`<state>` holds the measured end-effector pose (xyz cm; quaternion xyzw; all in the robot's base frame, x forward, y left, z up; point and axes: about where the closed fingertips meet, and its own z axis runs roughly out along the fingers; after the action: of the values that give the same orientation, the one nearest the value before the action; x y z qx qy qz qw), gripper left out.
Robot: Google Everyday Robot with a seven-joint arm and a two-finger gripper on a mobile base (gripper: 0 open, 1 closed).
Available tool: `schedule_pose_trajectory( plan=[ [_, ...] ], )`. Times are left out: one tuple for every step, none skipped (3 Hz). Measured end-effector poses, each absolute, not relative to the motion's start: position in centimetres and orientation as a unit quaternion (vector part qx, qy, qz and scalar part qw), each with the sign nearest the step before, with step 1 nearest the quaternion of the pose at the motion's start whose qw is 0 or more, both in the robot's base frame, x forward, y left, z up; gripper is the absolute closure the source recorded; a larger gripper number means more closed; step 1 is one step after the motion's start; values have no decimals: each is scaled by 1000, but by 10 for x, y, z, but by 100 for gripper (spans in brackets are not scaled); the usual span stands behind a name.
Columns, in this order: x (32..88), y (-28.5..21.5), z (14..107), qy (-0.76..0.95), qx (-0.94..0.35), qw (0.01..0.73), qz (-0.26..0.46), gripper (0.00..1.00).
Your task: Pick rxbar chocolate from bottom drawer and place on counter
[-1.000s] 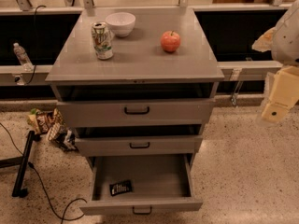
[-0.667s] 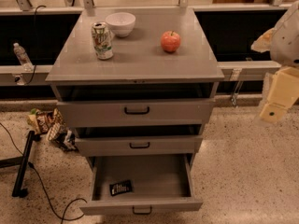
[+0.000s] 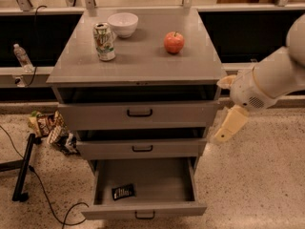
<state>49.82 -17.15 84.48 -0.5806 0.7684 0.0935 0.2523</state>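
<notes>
In the camera view, the small flat black rxbar chocolate wrapper [image 3: 123, 192] is seen front-left in the open grey metal bottom drawer [image 3: 143, 209], below the grey table's [image 3: 143, 61] front edge. Being probably light, thin and slippery, it is best pinched across its width. The cream end effector [image 3: 224, 133] is held beside the table's front-right corner; it is fully open.

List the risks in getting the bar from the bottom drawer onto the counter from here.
1. The claw hangs right of the middle drawer, while the bar lies front-left in the bottom drawer. Reaching across, the arm may clip the middle drawer's front.
2. The bar lies flat on the drawer floor, so the claw may slip off it.
3. The counter holds a can, a bowl and an apple. A careless placement could topple the can.
</notes>
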Motion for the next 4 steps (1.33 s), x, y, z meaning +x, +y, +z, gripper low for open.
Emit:
schedule_pose_trajectory(
  plan=[
    [545,-150,795,753,-577,298,102,0],
    [544,-150,793,753,-577,297,105,0],
    [544,-148,726,759,-545,320,158,0],
    [546,-144,651,756,-522,331,216,0]
  ],
)
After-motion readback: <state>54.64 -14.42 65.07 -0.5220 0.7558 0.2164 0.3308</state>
